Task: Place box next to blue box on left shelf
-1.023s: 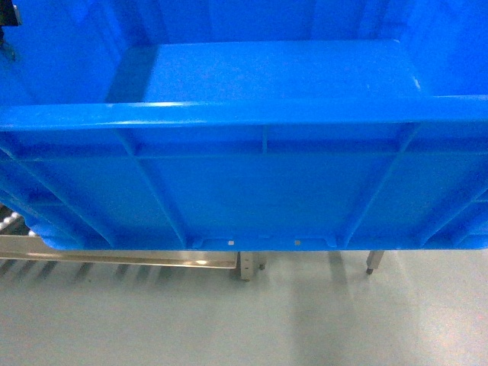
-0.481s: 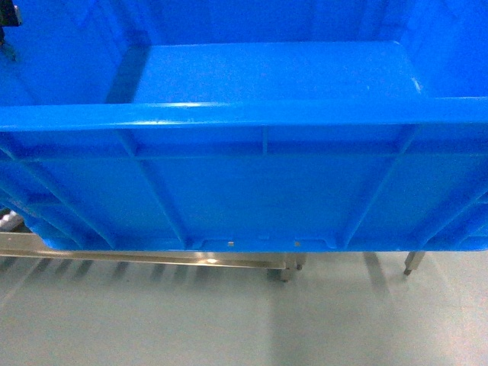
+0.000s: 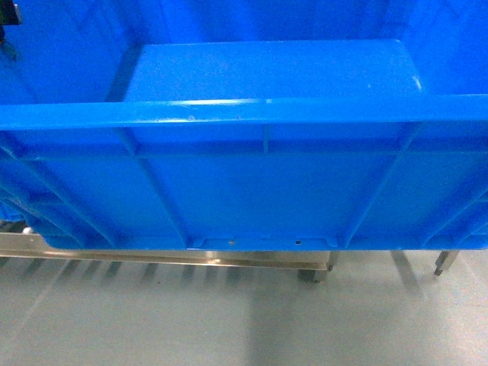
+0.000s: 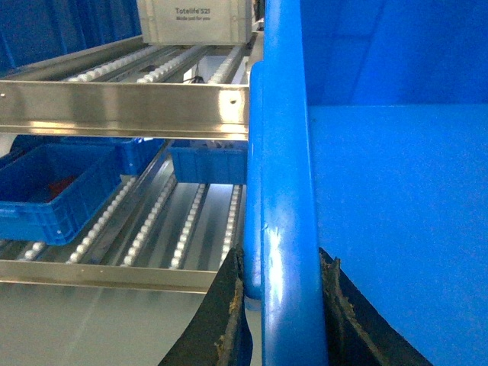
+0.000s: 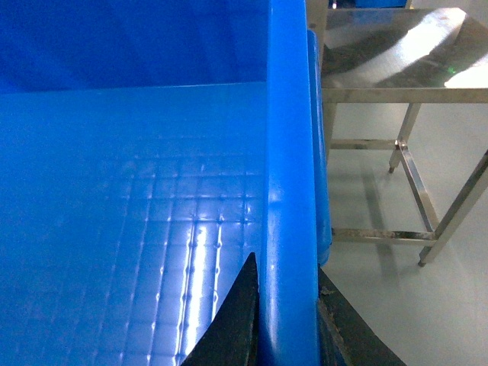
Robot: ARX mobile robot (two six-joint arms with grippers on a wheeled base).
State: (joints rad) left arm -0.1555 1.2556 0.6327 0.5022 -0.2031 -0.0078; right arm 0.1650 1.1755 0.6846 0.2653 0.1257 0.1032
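Box [image 3: 259, 191] rims between both grippers' jaws

The box [image 3: 259, 191] is showing glossy blue plastic, its floor faintly grid-textured; the left shelf [image 4: 122, 107] is gleaming brushed metal with white plastic rollers [image 4: 152, 221].

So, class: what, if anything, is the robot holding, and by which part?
The box, by its rim: left tool clamps one side, right tool the opposite.

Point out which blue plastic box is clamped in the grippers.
The large bright-blue crate, its rim pinched by the left gripper and right gripper; smaller blue bins sit untouched on the roller shelf.
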